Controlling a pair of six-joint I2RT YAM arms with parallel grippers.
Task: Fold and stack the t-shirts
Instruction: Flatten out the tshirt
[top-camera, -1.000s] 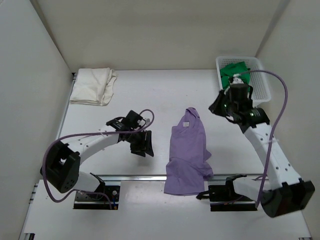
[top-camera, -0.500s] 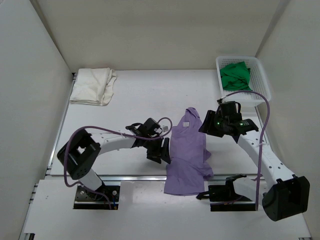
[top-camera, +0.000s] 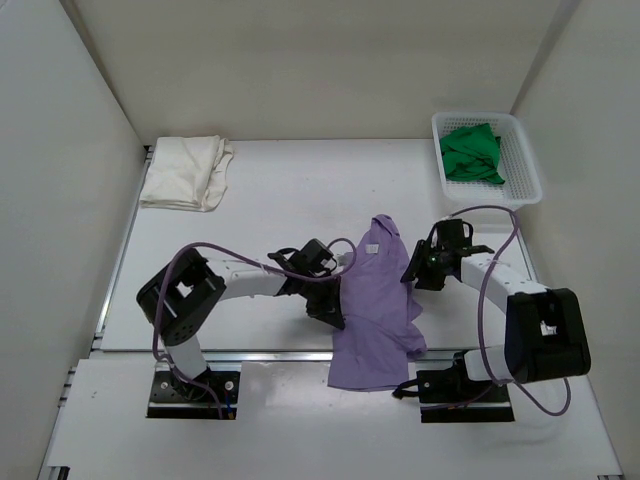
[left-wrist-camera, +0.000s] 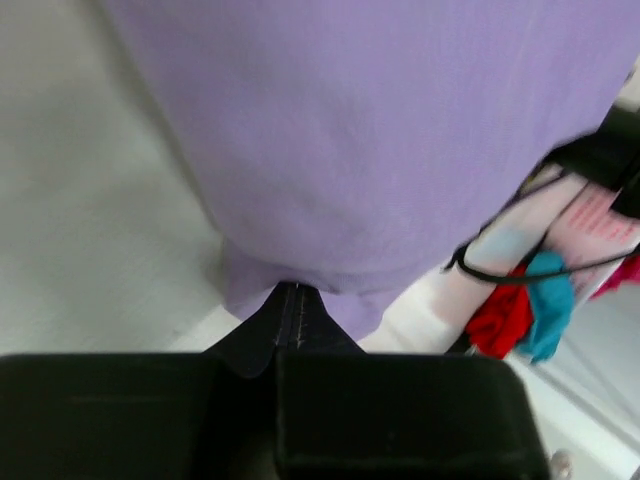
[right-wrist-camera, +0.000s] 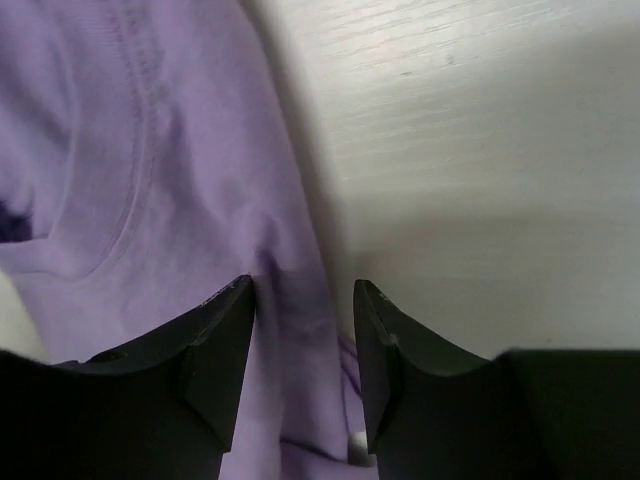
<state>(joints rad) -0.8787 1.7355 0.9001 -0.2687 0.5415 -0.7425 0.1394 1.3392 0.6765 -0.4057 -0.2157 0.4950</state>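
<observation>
Lying in the basket (top-camera: 523, 152): green t-shirt (top-camera: 470, 153); left fingers (left-wrist-camera: 291, 322) clamp the lavender t-shirt (top-camera: 375, 290), right fingers (right-wrist-camera: 215, 340) apart.

left gripper (left-wrist-camera: 297, 298): black
right gripper (right-wrist-camera: 305, 300): black
lavender t-shirt (top-camera: 372, 300), between the two: plain pale purple, small whitish neck label (top-camera: 372, 247)
cream t-shirt (top-camera: 185, 172), far beyond left gripper: plain off-white
green t-shirt (top-camera: 470, 152), beyond right gripper: plain bright green
basket (top-camera: 525, 170): white lattice
cables (top-camera: 481, 305): purple
table (top-camera: 280, 190): white

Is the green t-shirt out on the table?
No, the green t-shirt sits bunched inside the white basket at the far right.
</observation>
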